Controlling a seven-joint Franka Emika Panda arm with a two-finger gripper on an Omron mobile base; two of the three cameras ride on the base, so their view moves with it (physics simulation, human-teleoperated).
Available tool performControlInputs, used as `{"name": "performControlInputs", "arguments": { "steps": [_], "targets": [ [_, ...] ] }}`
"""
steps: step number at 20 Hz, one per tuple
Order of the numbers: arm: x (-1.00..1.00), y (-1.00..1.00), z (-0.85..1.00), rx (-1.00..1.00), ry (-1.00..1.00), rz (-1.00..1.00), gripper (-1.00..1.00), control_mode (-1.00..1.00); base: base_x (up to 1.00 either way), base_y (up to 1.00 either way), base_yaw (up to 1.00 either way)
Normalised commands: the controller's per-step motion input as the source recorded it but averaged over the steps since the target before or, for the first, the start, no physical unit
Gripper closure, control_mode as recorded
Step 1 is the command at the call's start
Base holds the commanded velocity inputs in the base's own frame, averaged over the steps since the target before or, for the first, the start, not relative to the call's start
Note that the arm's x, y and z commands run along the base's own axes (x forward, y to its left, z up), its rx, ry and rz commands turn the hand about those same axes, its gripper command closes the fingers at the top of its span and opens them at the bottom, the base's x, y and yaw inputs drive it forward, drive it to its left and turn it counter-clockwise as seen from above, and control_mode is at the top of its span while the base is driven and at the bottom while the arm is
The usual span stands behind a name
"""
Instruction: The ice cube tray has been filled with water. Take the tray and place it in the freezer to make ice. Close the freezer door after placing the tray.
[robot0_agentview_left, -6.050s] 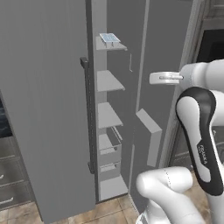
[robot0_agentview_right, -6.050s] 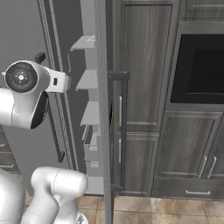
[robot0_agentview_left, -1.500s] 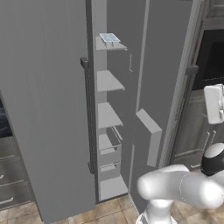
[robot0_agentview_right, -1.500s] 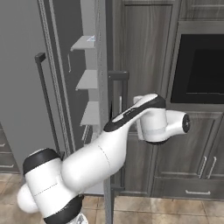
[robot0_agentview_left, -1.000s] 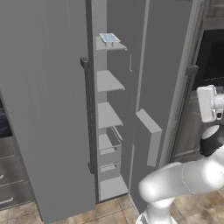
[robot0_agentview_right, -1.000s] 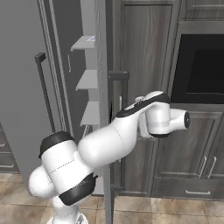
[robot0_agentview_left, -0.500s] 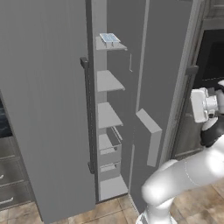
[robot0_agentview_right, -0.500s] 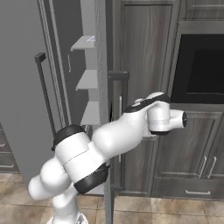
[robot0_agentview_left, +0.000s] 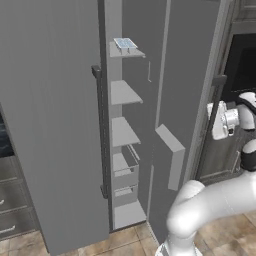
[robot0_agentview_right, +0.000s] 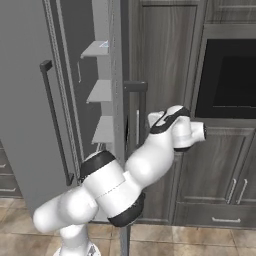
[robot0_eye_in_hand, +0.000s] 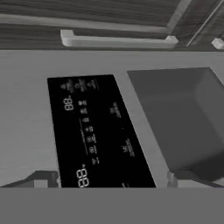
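Gripper facing the outer face of the open freezer door, tray on the top shelf

Gripper fingertips stand wide apart, released, holding nothing. Just ahead lies a black control panel showing "88" twice; its smaller markings are too blurred to read. The dispenser recess sits at 2 o'clock. Farther off, the freezer door stands open, and the ice cube tray rests on the top shelf, at 12 o'clock in the left base view.

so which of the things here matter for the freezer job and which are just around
Part of the job:
- ice cube tray, on the top freezer shelf
- freezer door, open
- its dispenser panel, which the gripper faces

Just around:
- built-in oven
- dark wood cabinets
- the other fridge door
- cabinet handle
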Motion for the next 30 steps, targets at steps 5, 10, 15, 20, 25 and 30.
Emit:
{"name": "performControlInputs", "arguments": {
  "steps": [5, 10, 15, 20, 25, 30],
  "targets": [
    [0.19, 0.7, -0.19, 0.0, 0.0, 0.14, -1.0, -1.0, 0.0, 0.0, 0.0],
    [0.03, 0.91, -0.19, 0.0, 0.0, 0.11, -1.0, -1.0, 0.0, 0.0, 0.0],
    [0.0, 1.0, -0.21, 0.0, 0.0, 0.08, -1.0, -1.0, 0.0, 0.0, 0.0],
    [0.0, 1.0, -0.17, 0.0, 0.0, 0.03, -1.0, -1.0, 0.0, 0.0, 0.0],
    [0.06, 0.94, -0.08, -0.02, -0.04, -0.05, -1.0, -1.0, 0.0, 0.0, 0.0],
    [0.25, 1.0, -0.06, -0.03, -0.07, -0.21, -1.0, -1.0, 0.0, 0.0, 0.0]
  ]
}}
